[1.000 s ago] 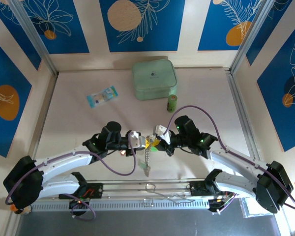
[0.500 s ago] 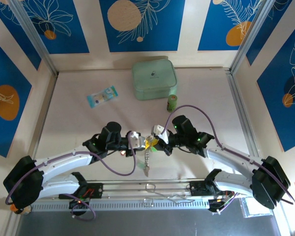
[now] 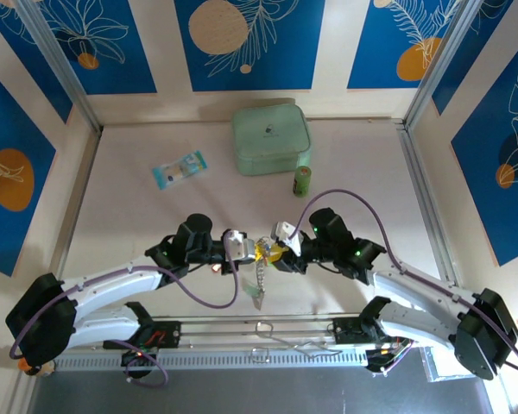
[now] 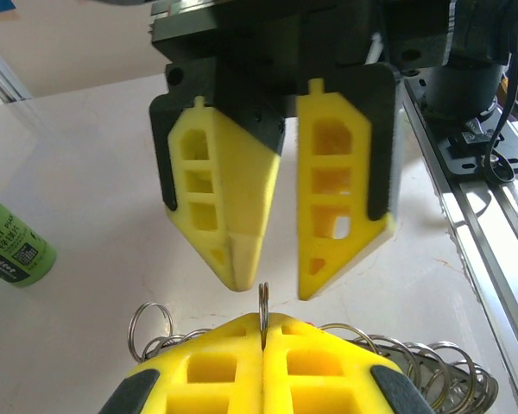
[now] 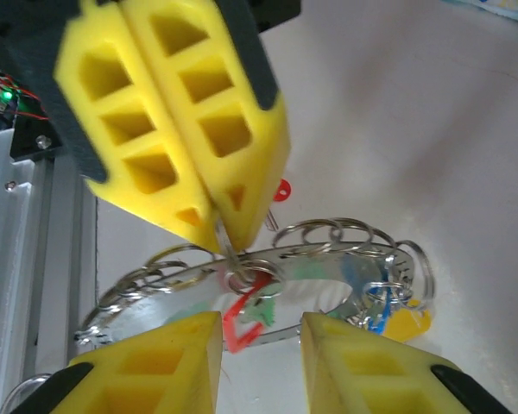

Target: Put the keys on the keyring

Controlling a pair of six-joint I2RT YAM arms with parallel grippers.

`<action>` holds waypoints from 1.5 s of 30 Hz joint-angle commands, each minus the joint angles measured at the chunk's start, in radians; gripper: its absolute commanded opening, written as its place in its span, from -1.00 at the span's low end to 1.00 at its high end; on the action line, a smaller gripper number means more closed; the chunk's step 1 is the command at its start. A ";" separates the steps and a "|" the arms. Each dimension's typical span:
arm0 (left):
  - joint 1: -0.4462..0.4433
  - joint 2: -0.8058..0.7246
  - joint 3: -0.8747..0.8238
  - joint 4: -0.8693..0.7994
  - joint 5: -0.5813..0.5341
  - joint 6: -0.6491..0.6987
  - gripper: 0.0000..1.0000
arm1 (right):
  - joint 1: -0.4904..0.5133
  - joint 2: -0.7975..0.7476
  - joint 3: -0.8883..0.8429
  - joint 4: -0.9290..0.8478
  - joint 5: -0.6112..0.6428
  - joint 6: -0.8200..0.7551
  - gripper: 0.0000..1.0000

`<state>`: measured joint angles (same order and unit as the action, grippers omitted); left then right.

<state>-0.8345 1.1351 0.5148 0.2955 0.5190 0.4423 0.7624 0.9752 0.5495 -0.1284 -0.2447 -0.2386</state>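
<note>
Left gripper (image 4: 262, 321) pinched tight on the wire of the large silvery beaded keyring (image 5: 324, 252). Right gripper (image 5: 259, 338) just beside it, fingers apart. Small metal keys with coloured plastic heads (image 5: 240, 326) dangle among its loops. I judge them light, stiff, slippery and swingy, best gripped by a flat head. Smooth white table (image 3: 138, 216). Farther off: green cylindrical bottle (image 3: 303, 180), mint-green square case (image 3: 271, 140), blue-patterned walls (image 3: 250, 43).

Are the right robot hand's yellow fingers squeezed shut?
No, the right gripper has its two yellow fingers standing apart, with a clear gap between them.
</note>
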 commanded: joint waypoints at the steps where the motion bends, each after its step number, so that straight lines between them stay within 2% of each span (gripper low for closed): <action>1: 0.000 -0.006 -0.014 0.087 0.003 -0.020 -1.00 | 0.029 -0.007 -0.043 0.021 0.034 0.059 -0.38; 15: -0.001 -0.007 -0.022 0.102 -0.003 -0.027 -1.00 | 0.055 0.105 -0.066 0.205 0.072 0.086 -0.35; 19: 0.000 -0.014 -0.024 0.099 -0.008 -0.024 -1.00 | 0.057 0.120 -0.068 0.234 0.065 0.087 -0.48; 26: 0.000 -0.015 -0.024 0.093 -0.005 -0.019 -1.00 | 0.055 0.091 -0.055 0.181 0.065 0.068 -0.79; 45: 0.000 0.011 -0.009 0.052 -0.011 -0.005 -1.00 | 0.057 -0.008 -0.014 0.093 0.099 0.033 -0.83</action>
<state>-0.8345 1.1366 0.4957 0.3340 0.5037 0.4271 0.8116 1.0004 0.5049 -0.0120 -0.1555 -0.1837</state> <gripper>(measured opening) 0.043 0.086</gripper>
